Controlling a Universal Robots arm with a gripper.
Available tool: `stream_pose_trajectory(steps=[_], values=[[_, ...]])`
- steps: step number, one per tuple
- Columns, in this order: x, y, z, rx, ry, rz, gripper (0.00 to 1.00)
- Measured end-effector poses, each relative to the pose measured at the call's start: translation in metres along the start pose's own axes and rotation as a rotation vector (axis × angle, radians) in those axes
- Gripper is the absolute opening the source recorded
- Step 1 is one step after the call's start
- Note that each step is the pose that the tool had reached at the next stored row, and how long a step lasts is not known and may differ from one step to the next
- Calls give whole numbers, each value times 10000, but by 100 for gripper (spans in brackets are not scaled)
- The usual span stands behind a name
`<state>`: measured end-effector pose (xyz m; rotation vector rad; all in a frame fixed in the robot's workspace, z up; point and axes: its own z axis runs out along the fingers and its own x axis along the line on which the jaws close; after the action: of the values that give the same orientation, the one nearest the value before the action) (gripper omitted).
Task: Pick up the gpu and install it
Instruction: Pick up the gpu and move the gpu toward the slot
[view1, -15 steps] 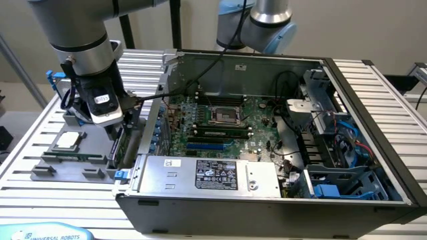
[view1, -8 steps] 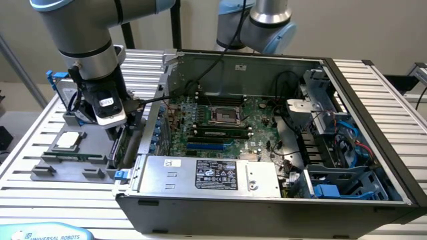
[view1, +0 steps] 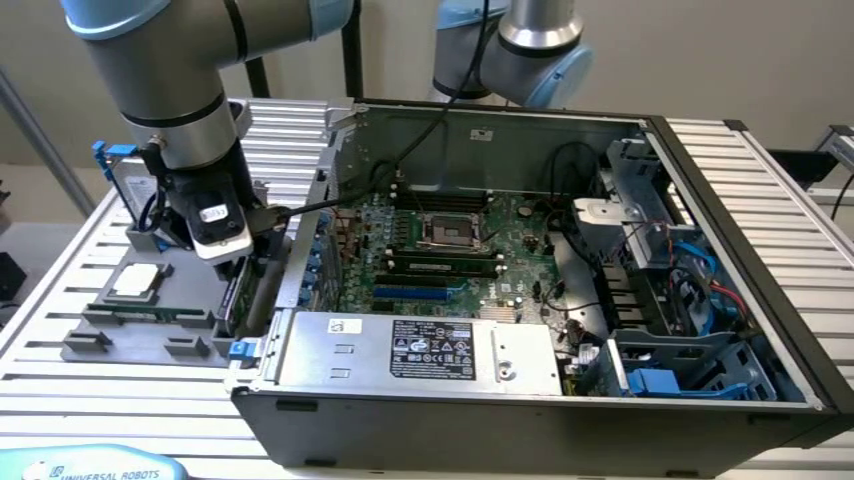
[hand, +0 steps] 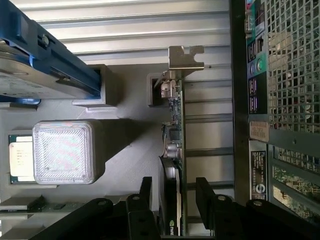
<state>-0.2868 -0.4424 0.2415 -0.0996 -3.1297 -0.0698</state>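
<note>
Silver arm (view1: 171, 95), blue caps (view1: 127, 14) — black end effector (hand: 174, 191)

I count one gpu (hand: 176, 142), one CPU chip (view1: 138, 281) and one hard drive (hand: 25, 75), all on one gray holder (view1: 94, 335). There is one computer case (view1: 747, 200) with one power supply (view1: 414, 350) inside. My one tool (hand: 175, 186) has two fingers (hand: 205, 192).

Your exterior view looks down from above over the case (view1: 534, 425) and tabletop (view1: 80, 390). Your wrist view sits close behind the gripper (hand: 175, 195). Both catch the gpu (hand: 176, 125) beside the case.
</note>
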Motion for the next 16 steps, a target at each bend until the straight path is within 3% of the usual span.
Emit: stream_pose_trajectory(steps=[8, 16], values=[[9, 0, 4, -3, -16, 415, 48], [12, 2, 8, 6, -18, 420, 46]])
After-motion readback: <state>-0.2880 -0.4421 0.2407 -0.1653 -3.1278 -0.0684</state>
